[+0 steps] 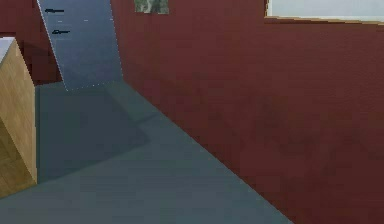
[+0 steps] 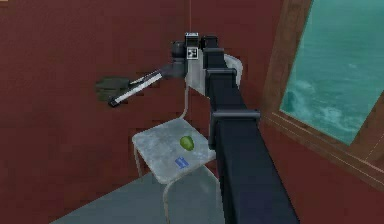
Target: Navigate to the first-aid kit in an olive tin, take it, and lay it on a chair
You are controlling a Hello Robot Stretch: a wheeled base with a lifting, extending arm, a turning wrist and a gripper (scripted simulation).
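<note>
In the arm side view the dark arm reaches out toward the red wall, and my gripper (image 2: 122, 94) points to the view's left. A small dark olive boxy thing (image 2: 104, 88) hangs at the fingers' far end, clear of every surface, so the gripper holds it. Below and slightly right of it stands a chair (image 2: 158, 146) with a grey seat and a thin metal frame. A small green thing (image 2: 186, 144) and a tiny blue thing (image 2: 183, 162) lie on the seat.
A wood-framed window (image 2: 335, 70) is at the arm side view's right. In the forward view a red wall (image 1: 260, 110) runs along the right, a grey door (image 1: 85, 40) stands at the back left, and a wooden cabinet (image 1: 18, 110) is at the left edge. Grey floor lies between them.
</note>
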